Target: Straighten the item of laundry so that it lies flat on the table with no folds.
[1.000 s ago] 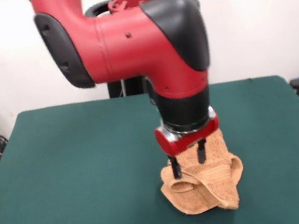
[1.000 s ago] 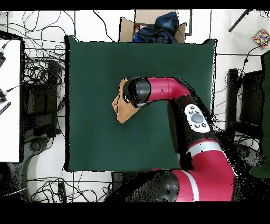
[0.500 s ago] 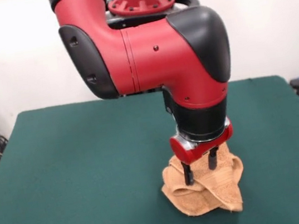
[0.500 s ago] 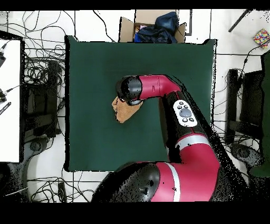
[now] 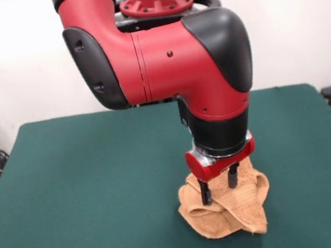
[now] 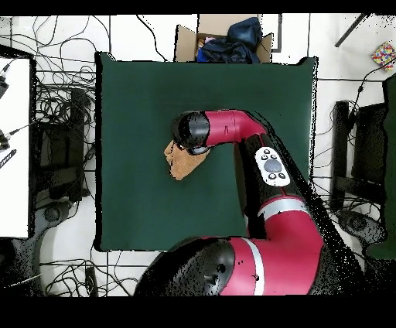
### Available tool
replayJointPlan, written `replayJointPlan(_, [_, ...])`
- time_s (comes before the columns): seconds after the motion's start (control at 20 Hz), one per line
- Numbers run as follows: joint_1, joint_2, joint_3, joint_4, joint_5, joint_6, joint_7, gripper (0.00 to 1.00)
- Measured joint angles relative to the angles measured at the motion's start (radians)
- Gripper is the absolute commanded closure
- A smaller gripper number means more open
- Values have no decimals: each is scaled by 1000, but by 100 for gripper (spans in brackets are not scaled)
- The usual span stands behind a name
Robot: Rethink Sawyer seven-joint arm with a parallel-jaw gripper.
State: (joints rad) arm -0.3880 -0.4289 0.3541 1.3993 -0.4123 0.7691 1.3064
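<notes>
The green counter (image 5: 88, 191) shows in both views. The red and black arm (image 5: 162, 62) reaches down over its middle. Beneath the arm lies the tan washcloth (image 5: 228, 211), bunched and folded in a heap on the counter, nearer the front camera's edge. The claw (image 5: 219, 189) stands over the cloth, its two dark fingers (image 5: 206, 193) fully parted, tips touching the folds.

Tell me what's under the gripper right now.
The gripper stands on the crumpled washcloth, fingers apart, cloth between them. Beneath lies the green table; the arm hides the cloth's back folds.
</notes>
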Motion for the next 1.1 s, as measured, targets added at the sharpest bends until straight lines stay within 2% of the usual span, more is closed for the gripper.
replayJointPlan(0.55, [-2,7,0,-9,0,1,0,0])
replayJointPlan(1.1, [-3,28,0,-76,0,64,0,0])
